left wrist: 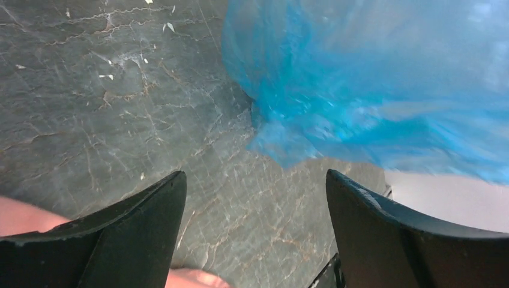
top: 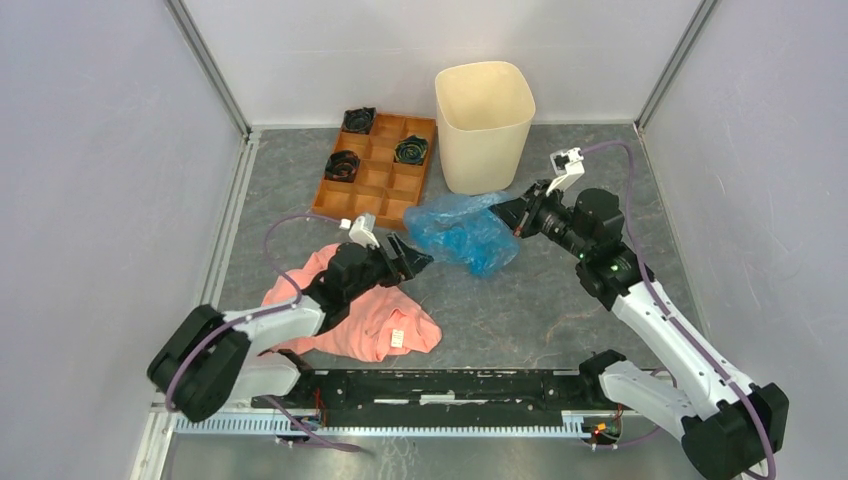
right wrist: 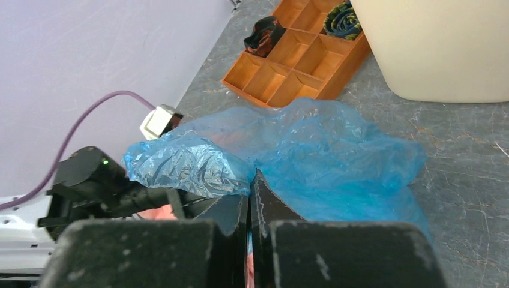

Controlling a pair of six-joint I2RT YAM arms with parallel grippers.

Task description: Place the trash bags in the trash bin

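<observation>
Bearing trash bag [top: 465,232], grey tabletop [top: 540,310], pale walls [top: 90,150]

Filmy, wrinkled translucent plastic trash bag [top: 463,232], smooth matt plastic trash bin [top: 484,150], veined stone-look table [top: 560,310].

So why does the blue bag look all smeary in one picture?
Left wrist view: the blue bag sits close to the lens and looks smeared, while the grey table is crisp; right wrist view: its wrinkles are sharp, the near fingers slightly soft; top view: even light, soft shadows.

Grey marbled tabletop [top: 560,310]; pale lilac walls [top: 100,150]; metal posts [top: 210,65].
</observation>
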